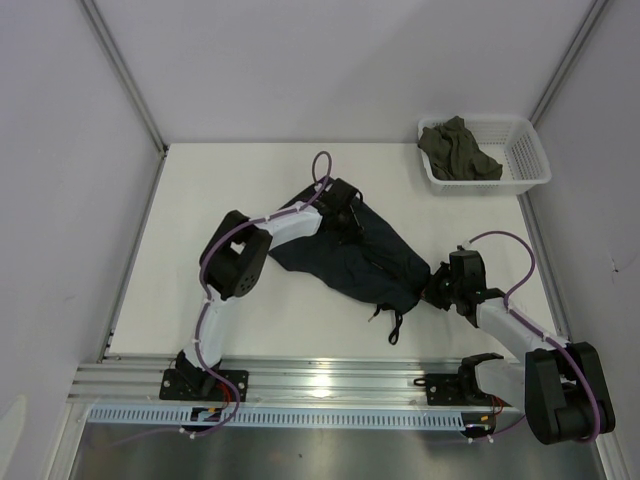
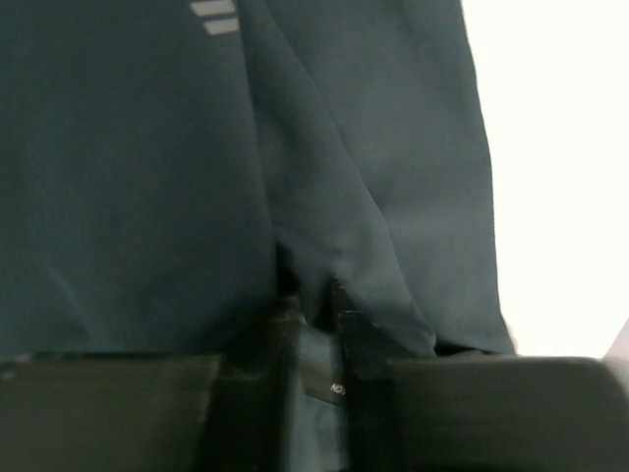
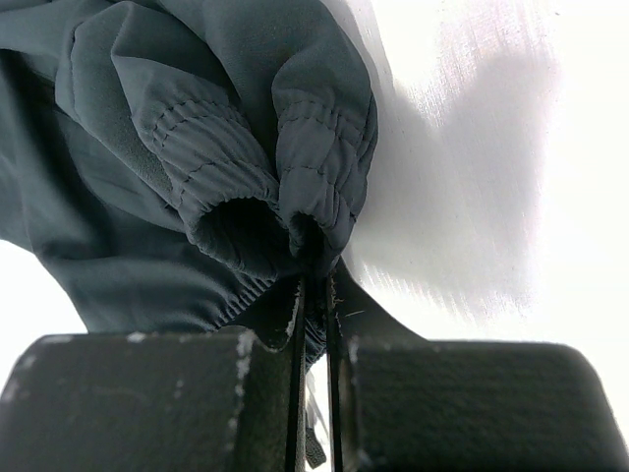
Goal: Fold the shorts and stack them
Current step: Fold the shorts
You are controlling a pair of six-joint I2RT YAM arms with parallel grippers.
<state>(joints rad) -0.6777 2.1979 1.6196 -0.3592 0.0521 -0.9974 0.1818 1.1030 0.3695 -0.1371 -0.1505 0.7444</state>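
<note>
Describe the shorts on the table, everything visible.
The shorts are dark teal-navy soft fabric, lying crumpled and stretched diagonally on the white table. Black drawstring cords trail from their near-right end. The gathered elastic edge is bunched at the right gripper, which pinches it; the left gripper is closing on the middle. Two pale stripes show on one panel.
</note>
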